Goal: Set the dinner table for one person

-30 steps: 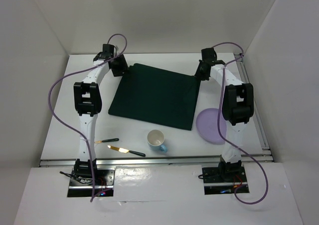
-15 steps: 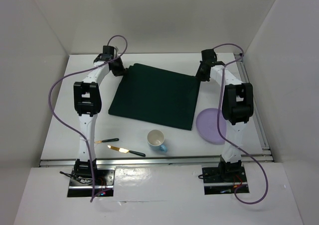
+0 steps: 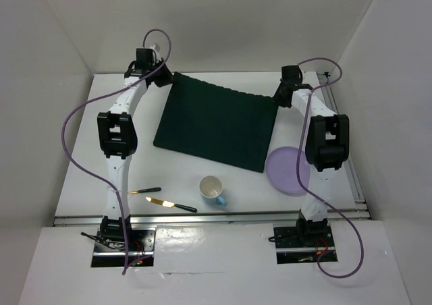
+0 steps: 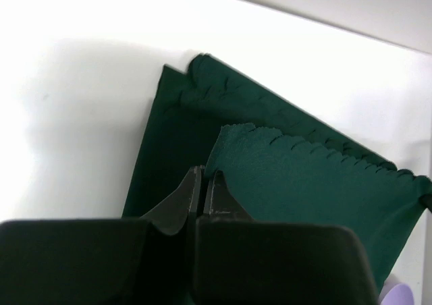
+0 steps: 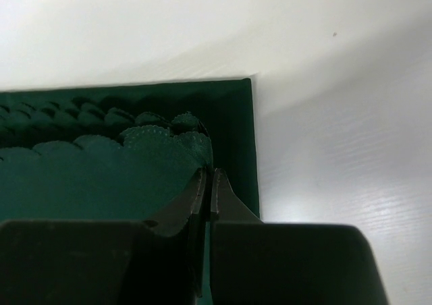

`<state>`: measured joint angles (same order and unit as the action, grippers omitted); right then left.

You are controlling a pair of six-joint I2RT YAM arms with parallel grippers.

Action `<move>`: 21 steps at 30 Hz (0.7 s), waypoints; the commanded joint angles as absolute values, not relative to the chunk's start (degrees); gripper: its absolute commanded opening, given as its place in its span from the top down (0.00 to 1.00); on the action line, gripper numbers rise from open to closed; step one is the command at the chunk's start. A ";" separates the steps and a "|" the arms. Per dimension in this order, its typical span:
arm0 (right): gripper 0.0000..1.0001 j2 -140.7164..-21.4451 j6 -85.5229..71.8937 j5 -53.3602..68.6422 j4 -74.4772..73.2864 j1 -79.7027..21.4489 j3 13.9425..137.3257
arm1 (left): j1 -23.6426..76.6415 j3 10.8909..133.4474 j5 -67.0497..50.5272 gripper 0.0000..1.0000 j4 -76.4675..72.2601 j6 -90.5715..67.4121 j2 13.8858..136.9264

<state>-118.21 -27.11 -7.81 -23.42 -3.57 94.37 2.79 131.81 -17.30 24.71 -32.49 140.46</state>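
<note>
The table (image 3: 88, 150) spread beneath everything, a rail along its near edge. On it lay a green mat (image 3: 216, 123). The left gripper (image 4: 204, 183) was pinched on its far-left corner and the right gripper (image 5: 206, 183) on its far-right. Nearer sat a purple plate (image 3: 287, 170), a cup (image 3: 212, 190), a knife (image 3: 171, 204) and a smaller utensil (image 3: 144, 191).
</note>
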 commanded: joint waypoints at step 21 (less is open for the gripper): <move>0.23 -118.40 -27.69 -8.27 -26.18 -1.23 95.10 | 2.55 125.27 -10.28 0.00 28.38 -28.39 126.76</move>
